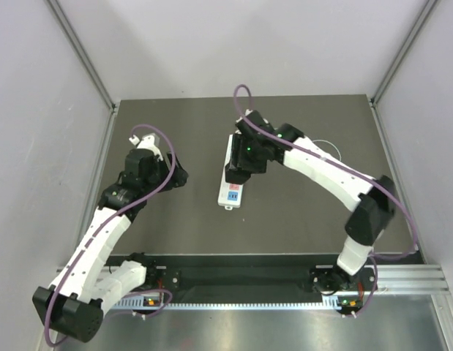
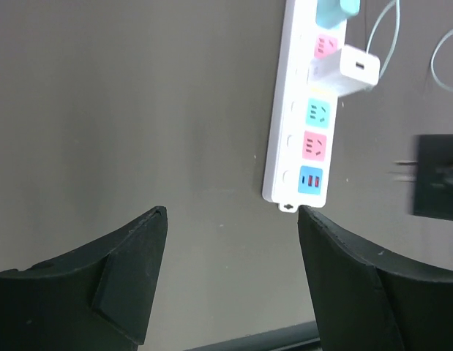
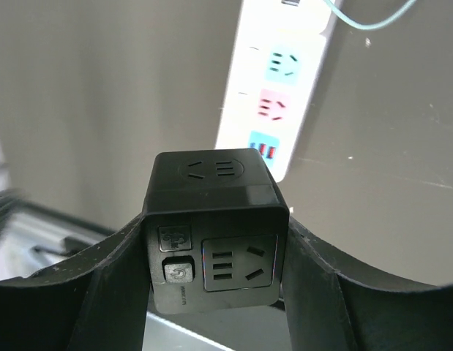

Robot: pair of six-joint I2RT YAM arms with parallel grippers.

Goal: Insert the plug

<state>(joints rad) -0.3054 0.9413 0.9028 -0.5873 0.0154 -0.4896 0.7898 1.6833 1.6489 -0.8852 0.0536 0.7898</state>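
Two pincers: left pincer [image 2: 230,212] apart, empty, above the bench [image 2: 138,110]; right pincer [image 3: 216,216] clamped on a black socket cube [image 3: 211,175]. Teal plug [image 2: 337,9] sits on the white power strip's [image 2: 299,146] far end.

Plug [image 2: 337,9]: small, teal-green, boxy; cut off by the left wrist view's top edge; sits at the far end of the white power strip [image 2: 296,146], just above a pink socket; thin white cable [image 2: 432,64] loops nearby.
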